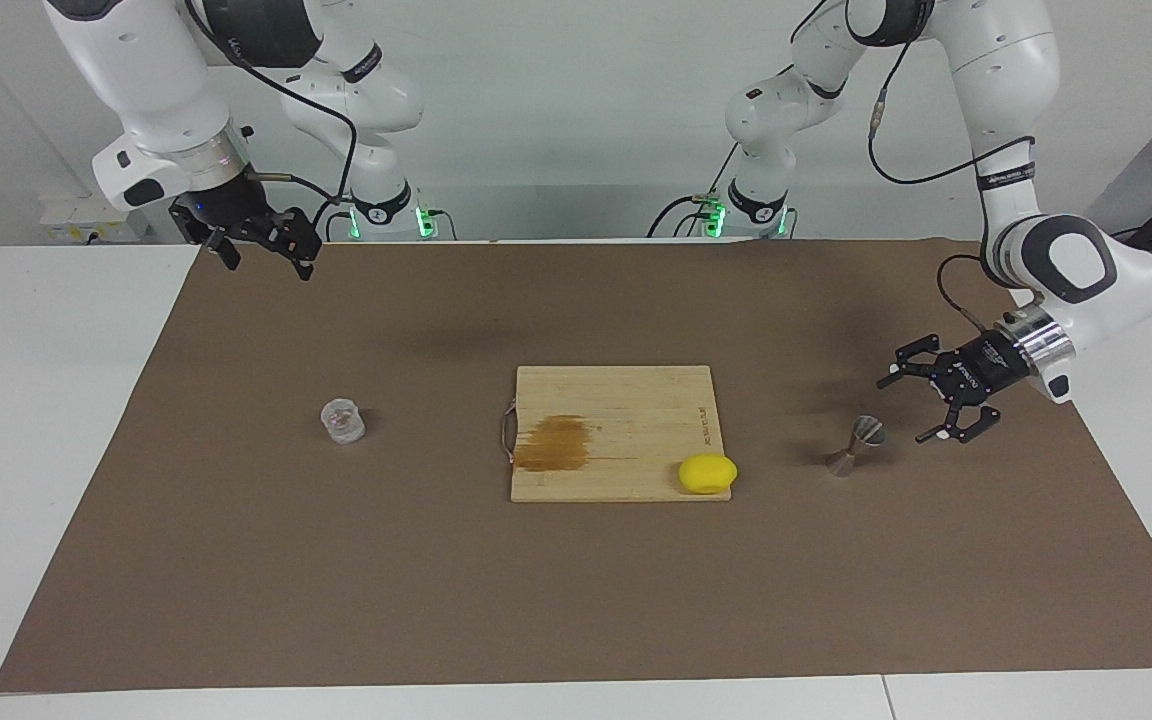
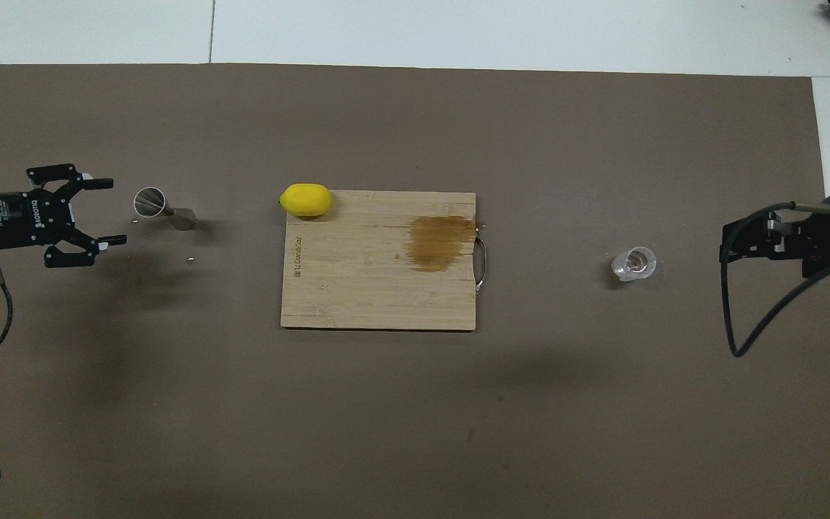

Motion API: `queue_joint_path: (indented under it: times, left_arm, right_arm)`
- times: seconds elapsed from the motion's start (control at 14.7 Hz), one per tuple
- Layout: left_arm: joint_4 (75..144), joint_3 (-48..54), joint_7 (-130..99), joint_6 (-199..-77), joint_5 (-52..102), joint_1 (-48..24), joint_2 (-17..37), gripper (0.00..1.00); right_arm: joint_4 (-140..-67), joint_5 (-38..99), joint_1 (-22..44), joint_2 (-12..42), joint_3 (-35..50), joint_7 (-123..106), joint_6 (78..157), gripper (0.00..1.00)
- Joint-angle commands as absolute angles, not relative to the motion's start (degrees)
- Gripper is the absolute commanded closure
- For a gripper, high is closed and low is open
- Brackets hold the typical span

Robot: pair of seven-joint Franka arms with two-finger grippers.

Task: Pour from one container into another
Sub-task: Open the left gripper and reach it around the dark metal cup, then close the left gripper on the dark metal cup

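Left gripper point(image 1: 914, 405) hangs wide open, silver jigger point(image 1: 858, 446) just off its fingertips at three o'clock overhead. Right gripper point(image 1: 266, 250), spread wide, holds nothing; clear cup point(image 1: 343, 420) well apart at nine.

Robot lab, two white arms point(image 1: 996, 150), brown mat point(image 1: 336, 560), bare white walls

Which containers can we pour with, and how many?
2: the clear cup toward the right arm's end, the jigger toward the left arm's end. None seems hidden.

Overhead view crops both arms at pic edges; right hand point(image 2: 735, 241) partly under cable, fingers unclear. Clear cup point(image 2: 633, 264) contents too small to tell.
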State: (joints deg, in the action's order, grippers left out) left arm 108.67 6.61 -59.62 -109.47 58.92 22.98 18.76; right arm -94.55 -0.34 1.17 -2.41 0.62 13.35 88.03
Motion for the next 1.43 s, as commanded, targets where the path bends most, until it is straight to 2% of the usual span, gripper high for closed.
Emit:
queue_joint_path:
  times: [0.0, 0.41, 1.36]
  left_arm:
    - [113.72, 6.86, -55.64, -112.67, 63.01, 22.59, 16.70, 0.00]
    - [116.80, 7.03, -52.56, -116.62, 67.23, 21.27, 16.08, 0.00]
    - [116.72, 7.03, -52.65, -118.39, 71.37, 19.16, 16.17, 0.00]
  right_arm:
    - [-94.83, -0.79, 1.14, -2.81, 0.53, 13.71, 87.89, 0.00]
    - [-94.83, -0.79, 1.14, -2.81, 0.53, 13.71, 87.89, 0.00]
    - [-94.83, -0.79, 1.14, -2.81, 0.53, 13.71, 87.89, 0.00]
